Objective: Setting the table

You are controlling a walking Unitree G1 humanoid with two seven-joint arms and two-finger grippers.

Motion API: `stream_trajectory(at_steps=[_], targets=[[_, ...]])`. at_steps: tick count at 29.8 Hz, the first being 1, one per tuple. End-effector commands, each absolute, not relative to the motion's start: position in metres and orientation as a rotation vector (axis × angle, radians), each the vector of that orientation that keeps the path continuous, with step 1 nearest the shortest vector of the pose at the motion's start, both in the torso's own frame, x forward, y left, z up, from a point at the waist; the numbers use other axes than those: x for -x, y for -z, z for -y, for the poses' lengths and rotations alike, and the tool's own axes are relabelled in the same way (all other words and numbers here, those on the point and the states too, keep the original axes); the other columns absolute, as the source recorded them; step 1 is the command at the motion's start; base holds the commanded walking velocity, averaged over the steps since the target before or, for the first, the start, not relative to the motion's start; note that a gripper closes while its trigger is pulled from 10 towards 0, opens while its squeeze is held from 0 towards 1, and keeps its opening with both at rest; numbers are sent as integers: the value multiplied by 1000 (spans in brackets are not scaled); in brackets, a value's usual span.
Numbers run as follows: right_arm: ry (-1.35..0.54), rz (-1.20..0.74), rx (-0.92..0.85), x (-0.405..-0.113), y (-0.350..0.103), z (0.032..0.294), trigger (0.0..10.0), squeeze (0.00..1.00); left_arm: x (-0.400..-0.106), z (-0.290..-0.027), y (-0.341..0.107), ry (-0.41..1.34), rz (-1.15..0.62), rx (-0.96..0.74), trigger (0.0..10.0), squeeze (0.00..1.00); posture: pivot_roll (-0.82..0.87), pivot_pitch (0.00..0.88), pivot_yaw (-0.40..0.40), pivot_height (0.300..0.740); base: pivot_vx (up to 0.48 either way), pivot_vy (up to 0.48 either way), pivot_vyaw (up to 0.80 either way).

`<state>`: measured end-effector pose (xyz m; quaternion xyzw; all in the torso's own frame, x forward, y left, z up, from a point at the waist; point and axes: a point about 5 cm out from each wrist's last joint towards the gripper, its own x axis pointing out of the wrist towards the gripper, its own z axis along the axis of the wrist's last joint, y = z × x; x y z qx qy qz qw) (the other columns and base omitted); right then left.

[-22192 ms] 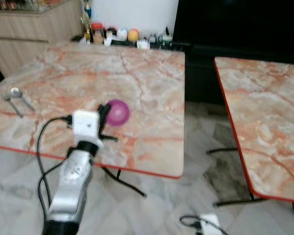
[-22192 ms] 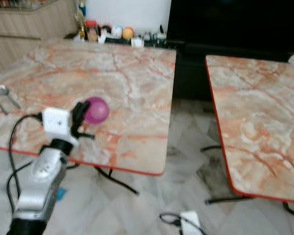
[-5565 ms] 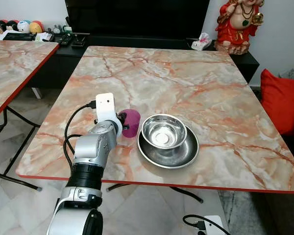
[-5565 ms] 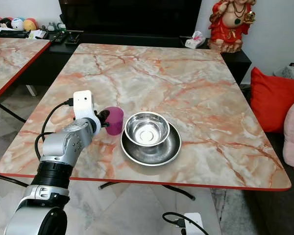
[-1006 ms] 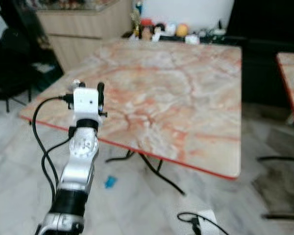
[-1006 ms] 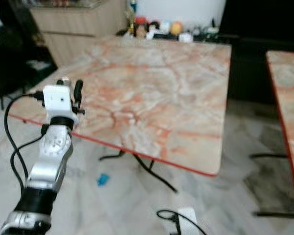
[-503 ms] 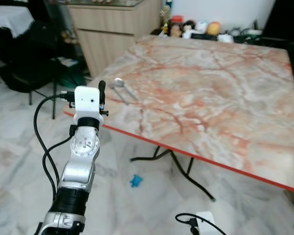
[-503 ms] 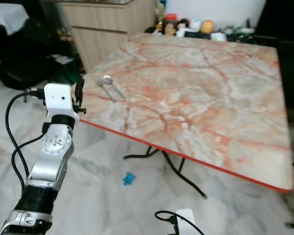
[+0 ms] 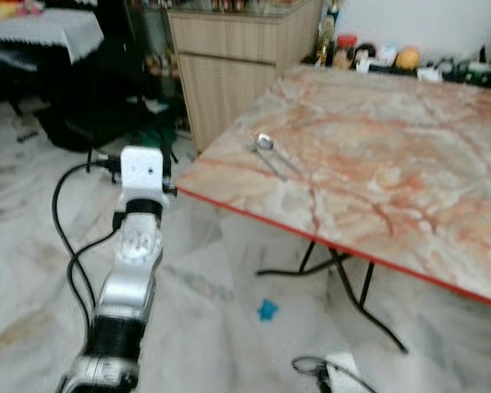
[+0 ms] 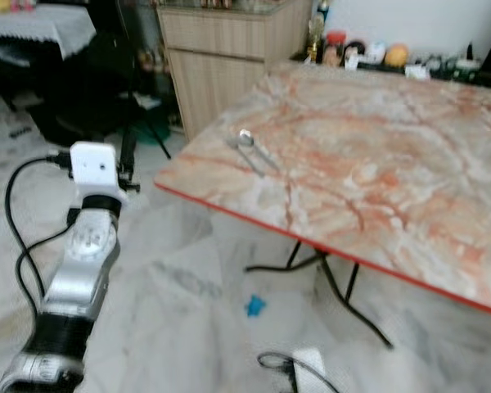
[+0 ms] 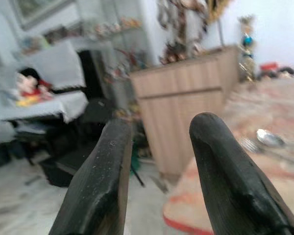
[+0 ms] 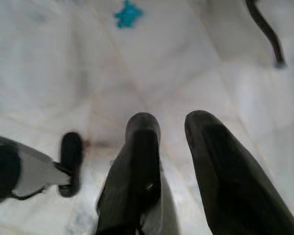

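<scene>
A spoon (image 9: 264,142) and a thin utensil (image 9: 268,162) beside it lie near the left corner of the marble table (image 9: 393,180) with the red edge. My left gripper (image 9: 167,162) is raised in the air off that table's left corner, over the floor, open with nothing between its fingers. In the left wrist view the spoon (image 11: 270,138) shows beyond the gripper's fingers (image 11: 112,161). My right gripper (image 12: 170,122) hangs pointing at the tiled floor, a narrow gap between its fingers, holding nothing.
A wooden cabinet (image 9: 237,49) stands behind the table's left corner. Jars and small items (image 9: 368,56) line the table's far edge. Dark furniture (image 9: 74,106) stands at the left. A blue scrap (image 9: 267,309) and a cable (image 9: 319,370) lie on the floor near the table legs (image 9: 344,278).
The whole view has swung left, so the table now sits to the right and the spoon is nearer. The left arm stays raised. Earlier it held a pink cup, then set it beside bowls.
</scene>
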<state>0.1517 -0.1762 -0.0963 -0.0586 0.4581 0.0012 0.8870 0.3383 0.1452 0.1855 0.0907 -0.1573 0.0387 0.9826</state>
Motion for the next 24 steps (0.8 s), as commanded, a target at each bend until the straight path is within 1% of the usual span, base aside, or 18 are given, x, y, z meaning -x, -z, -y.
stream_trajectory(at_steps=[1, 2, 3, 4, 5, 6, 7, 8, 9, 10, 11, 12, 13, 14, 20, 22, 24], targets=[[0, -946, 105, -155, 96, 172, 10000, 0, -340, -161, -170, -104, 232, -198, 10000, 0, 61, 0, 23, 740, 0, 0, 0], [0, -946, 105, -155, 96, 172, 10000, 0, -340, -164, -163, -96, 208, -207, 10000, 0, 63, 0, 23, 740, 0, 0, 0], [-1, -948, 106, -154, 96, 172, 10000, 0, -339, -171, -144, -64, 141, -273, 10000, 0, 61, 0, 20, 740, 0, 0, 0], [-2, -948, 107, -154, 96, 172, 10000, 0, -338, -174, -138, -57, 122, -296, 10000, 0, 61, 0, 20, 740, 0, 0, 0], [-1, -948, 106, -154, 96, 172, 10000, 0, -337, -178, -129, -53, 83, -306, 10000, 0, 61, 0, 20, 740, 0, 0, 0], [-1, -948, 106, -154, 96, 172, 10000, 0, -337, -178, -129, -53, 83, -306, 10000, 0, 61, 0, 20, 740, 0, 0, 0], [-1, -948, 106, -154, 96, 172, 10000, 0, -336, -183, -119, -50, 36, -306, 10000, 0, 61, 0, 23, 740, 0, 0, 0], [1, -948, 105, -154, 96, 172, 10000, 0, -329, -190, -91, -27, -82, -291, 10000, 0, 73, 0, 19, 740, 0, 0, 0], [1, -948, 105, -154, 96, 172, 10000, 0, -329, -190, -91, -27, -82, -291, 10000, 0, 73, 0, 19, 740, 0, 0, 0], [1, -948, 106, -154, 96, 172, 10000, 0, -324, -190, -73, 17, -164, -285, 10000, 0, 74, 0, 18, 740, 0, 0, 0], [0, -948, 106, -154, 96, 172, 10000, 0, -317, -190, -56, 58, -228, -316, 10000, 0, 68, 0, 18, 740, 0, 0, 0], [-1, -947, 107, -155, 96, 172, 10000, 0, -306, -192, -34, 96, -320, -332, 10000, 0, 59, 0, 17, 740, 0, 0, 0], [-1, -947, 107, -155, 96, 172, 10000, 0, -306, -192, -34, 96, -320, -332, 10000, 0, 59, 0, 17, 740, 0, 0, 0], [-1, -947, 107, -155, 96, 172, 10000, 0, -297, -193, -18, 94, -399, -286, 10000, 0, 65, 0, 17, 740, 0, 0, 0], [4, -945, 107, -156, 95, 172, 10000, 0, -291, -178, 3, 130, -528, -182, 10000, 0, 62, 0, 16, 740, 0, 0, 0], [7, -943, 103, -156, 95, 171, 10000, 0, -289, -174, 8, 148, -563, -169, 10000, 0, 59, 0, 20, 740, 0, 0, 0], [12, -938, 100, -157, 95, 170, 10000, 0, -279, -168, 20, 183, -639, -199, 10000, 0, 56, 0, 26, 740, 0, 0, 0]])
